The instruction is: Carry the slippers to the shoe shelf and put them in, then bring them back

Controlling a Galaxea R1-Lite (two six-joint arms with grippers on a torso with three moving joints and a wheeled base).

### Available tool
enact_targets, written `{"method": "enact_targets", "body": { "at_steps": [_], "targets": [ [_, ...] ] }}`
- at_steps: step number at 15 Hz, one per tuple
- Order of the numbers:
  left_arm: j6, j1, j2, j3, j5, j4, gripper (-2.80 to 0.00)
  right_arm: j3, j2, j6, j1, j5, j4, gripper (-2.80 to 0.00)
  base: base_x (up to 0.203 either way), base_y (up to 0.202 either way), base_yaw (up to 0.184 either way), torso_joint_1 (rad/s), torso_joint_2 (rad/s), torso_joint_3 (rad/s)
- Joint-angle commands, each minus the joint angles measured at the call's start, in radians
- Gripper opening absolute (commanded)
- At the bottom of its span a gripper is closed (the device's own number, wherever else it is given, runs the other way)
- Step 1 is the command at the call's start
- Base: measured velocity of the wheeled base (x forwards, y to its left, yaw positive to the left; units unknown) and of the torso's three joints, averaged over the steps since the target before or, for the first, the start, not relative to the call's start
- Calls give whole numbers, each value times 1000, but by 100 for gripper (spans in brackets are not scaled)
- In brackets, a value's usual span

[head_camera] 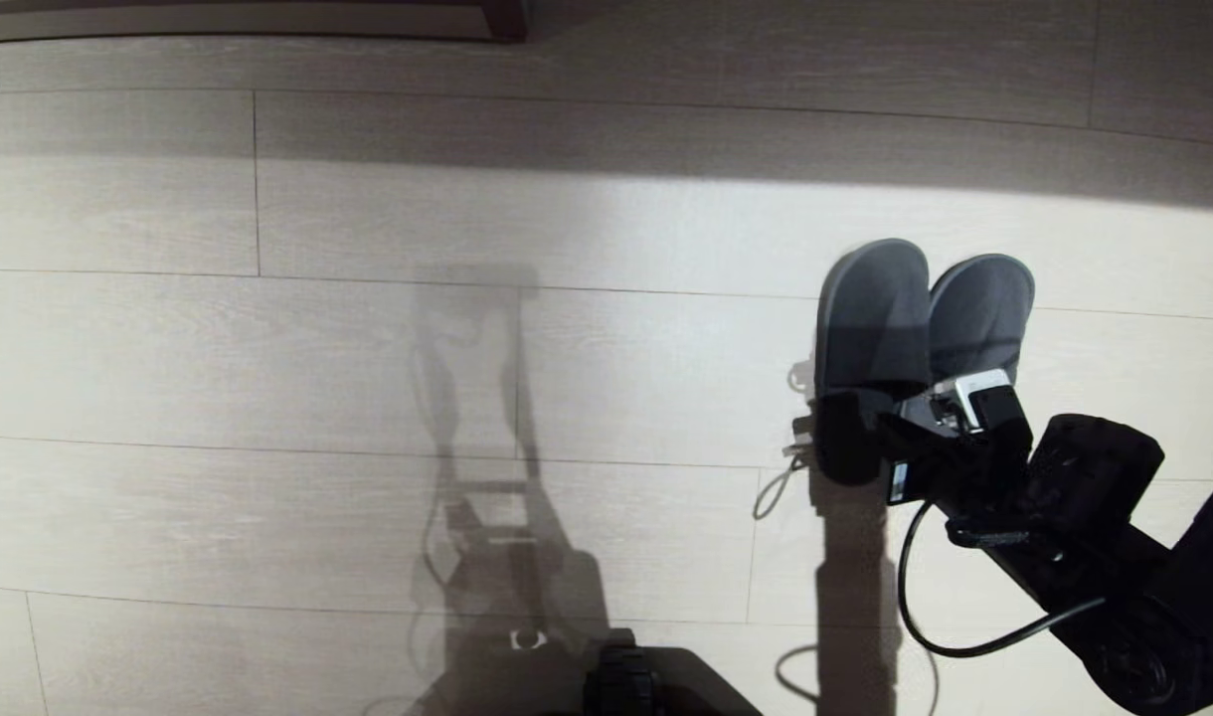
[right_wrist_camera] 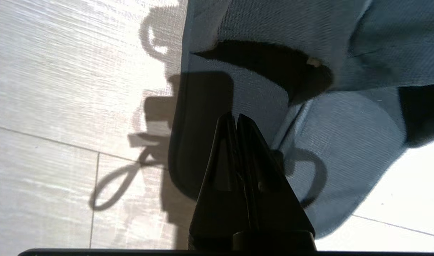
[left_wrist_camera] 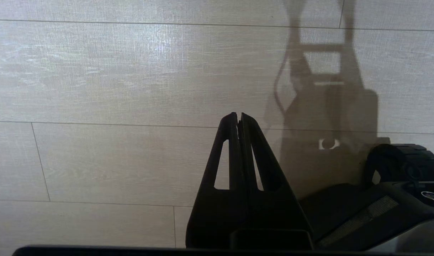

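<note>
Slippers (head_camera: 920, 313) lay side by side on the pale wood floor (head_camera: 368, 378), to the robot's right. Right gripper (right_wrist_camera: 236, 119) sat over their heel ends, tips above the seam where the two slippers meet, jaws pressed fully closed with nothing visibly clamped between them. Left gripper (left_wrist_camera: 238, 117) was also closed and empty, hanging over bare floor, well apart from the slippers.

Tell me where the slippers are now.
In the head view the slippers lie side by side on the pale floor, at the right, just beyond the right gripper.
</note>
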Motion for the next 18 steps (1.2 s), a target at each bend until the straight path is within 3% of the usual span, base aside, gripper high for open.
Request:
{"method": "enact_targets", "body": {
  "at_steps": [1, 12, 15, 18],
  "targets": [
    [0, 1, -1, 0, 0, -1, -280, 39, -79, -1, 1, 0, -9, -280, 0, 0, 0, 0, 0, 0],
    [-5, 1, 1, 0, 0, -2, -280, 366, -797, -16, 1, -8, 41, -280, 0, 0, 0, 0, 0, 0],
    [-6, 2, 1, 0, 0, -2, -280, 371, -1101, -17, 1, -9, 275, -280, 0, 0, 0, 0, 0, 0],
    [-6, 0, 0, 0, 0, -2, -280, 346, -1437, -9, -17, -4, 677, -280, 0, 0, 0, 0, 0, 0]
  ]
}}
